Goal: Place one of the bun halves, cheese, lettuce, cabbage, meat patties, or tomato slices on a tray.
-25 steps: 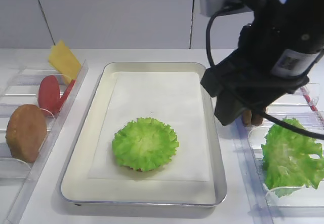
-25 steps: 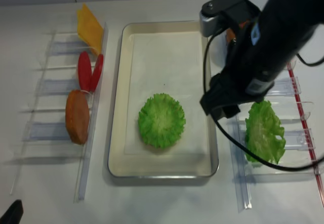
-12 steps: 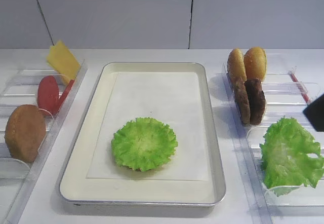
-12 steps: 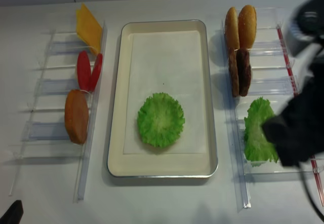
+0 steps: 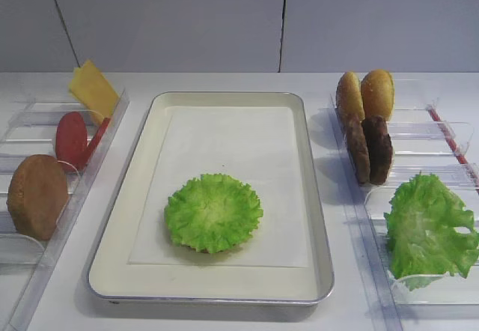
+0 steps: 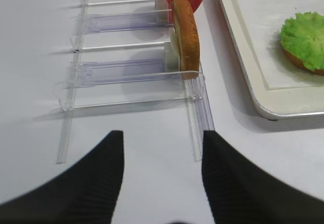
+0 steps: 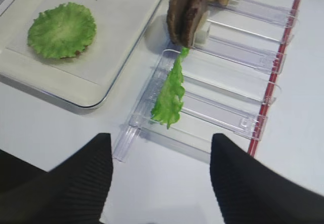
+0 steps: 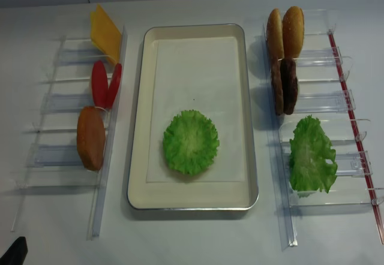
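The frilly round lettuce point(image 5: 213, 212) lies on a bun half on the paper liner at the near end of the cream tray point(image 5: 224, 96), with a brown edge showing beneath it in the left wrist view. The right rack holds two bun halves point(image 5: 364, 95), two meat patties point(image 5: 370, 147) and the wavy cabbage leaf point(image 5: 426, 230). The left rack holds the cheese point(image 5: 93, 87), tomato slices point(image 5: 72, 138) and another bun half point(image 5: 36, 195). My right gripper point(image 7: 161, 143) is open and empty over bare table short of the right rack. My left gripper point(image 6: 162, 135) is open and empty near the left rack.
Clear plastic racks point(image 8: 66, 103) point(image 8: 327, 103) flank the tray on the white table. A red strip point(image 8: 354, 133) runs along the right rack's outer side. Only a dark tip of the left arm shows in the two exterior views.
The right arm, which hung over the tray's right edge, has swung right and back out of both exterior views. The lettuce stays on the tray.
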Motion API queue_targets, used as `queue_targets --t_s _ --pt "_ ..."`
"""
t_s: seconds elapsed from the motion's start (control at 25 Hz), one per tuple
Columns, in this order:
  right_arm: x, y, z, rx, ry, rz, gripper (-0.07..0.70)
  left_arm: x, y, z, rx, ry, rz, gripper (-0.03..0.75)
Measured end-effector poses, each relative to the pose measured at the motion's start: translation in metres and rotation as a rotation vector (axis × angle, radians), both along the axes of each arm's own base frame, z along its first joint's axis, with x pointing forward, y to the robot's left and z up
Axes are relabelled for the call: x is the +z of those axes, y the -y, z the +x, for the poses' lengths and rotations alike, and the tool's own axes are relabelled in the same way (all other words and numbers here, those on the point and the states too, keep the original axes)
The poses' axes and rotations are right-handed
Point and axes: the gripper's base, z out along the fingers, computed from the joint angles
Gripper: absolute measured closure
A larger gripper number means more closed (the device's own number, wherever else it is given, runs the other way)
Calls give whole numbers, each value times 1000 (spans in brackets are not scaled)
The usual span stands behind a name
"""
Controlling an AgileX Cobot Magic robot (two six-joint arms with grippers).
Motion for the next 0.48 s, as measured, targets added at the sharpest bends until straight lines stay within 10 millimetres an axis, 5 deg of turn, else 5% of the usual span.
queue_targets --t_s 0.48 --pt "-45 13 -40 -324 257 7 166 0 0 0 0 0 0 385"
